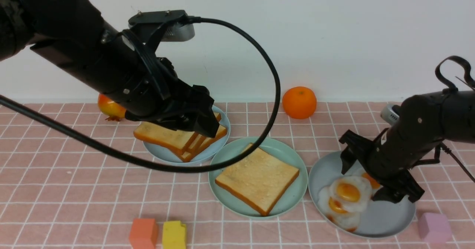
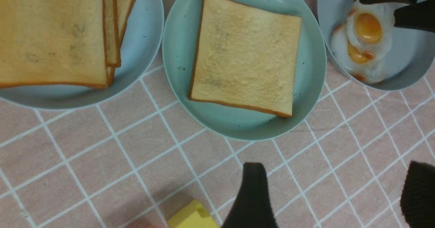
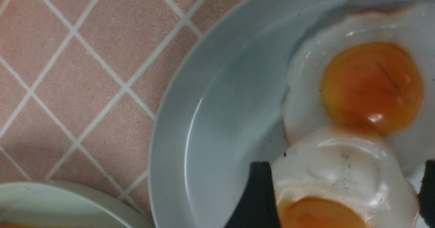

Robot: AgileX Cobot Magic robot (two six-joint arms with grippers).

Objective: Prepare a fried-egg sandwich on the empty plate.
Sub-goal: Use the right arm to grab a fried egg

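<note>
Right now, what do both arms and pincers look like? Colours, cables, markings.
Both arms are matte black, rounded, with silver screws: left arm, right arm. A thick black cable loops from the left's silver-grey wrist camera; a thin black cable curls above the right. Left pincer and right pincer have black fingers. No markings visible.

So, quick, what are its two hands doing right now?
Left gripper: open, holding nothing.
Right gripper: open, fingers either side of a fried egg, not yet closed.

tablecloth [image 1: 74,189]: pink cloth, matt, woven. mint plate [image 1: 293,197], centre: smooth plastic, faint sheen. toast [image 1: 258,178]: matt, grainy face. fried egg [image 1: 349,191], lower right: glossy yolk, shiny white.
</note>
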